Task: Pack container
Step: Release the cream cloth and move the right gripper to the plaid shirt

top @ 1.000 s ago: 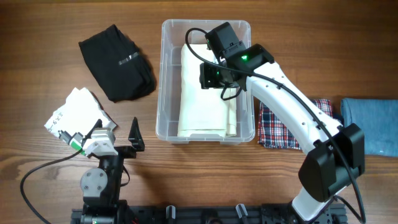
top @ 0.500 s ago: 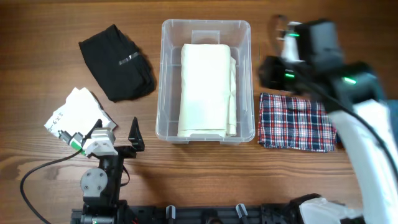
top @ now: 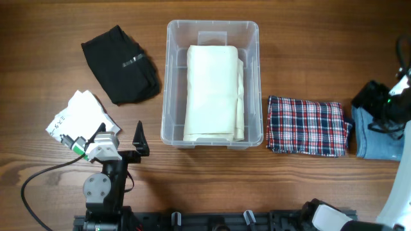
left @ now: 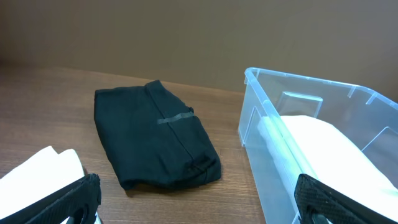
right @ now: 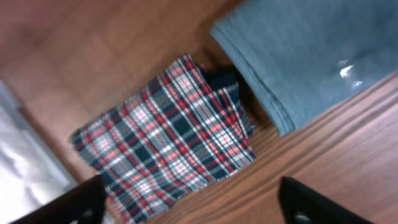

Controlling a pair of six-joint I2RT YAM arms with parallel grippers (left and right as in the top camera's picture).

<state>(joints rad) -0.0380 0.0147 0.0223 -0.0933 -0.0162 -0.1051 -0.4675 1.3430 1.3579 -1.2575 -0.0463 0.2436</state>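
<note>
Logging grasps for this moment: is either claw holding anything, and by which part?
Nothing is held. The left claw and right claw are both open and empty.

Overhead: blue cloth (top: 376, 144) partly hidden under right arm (top: 376, 102); left wrist: container (left: 255, 118) cut off at edge

Readable text: none could be made out.
Tag (top: 58, 122) on white bundle (top: 87, 110): dark print was too small to read.

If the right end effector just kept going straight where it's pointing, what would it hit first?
Probably the folded red-and-navy plaid cloth, near its edge by the folded blue cloth. The open right end effector points down at it, though depth is unclear.
</note>
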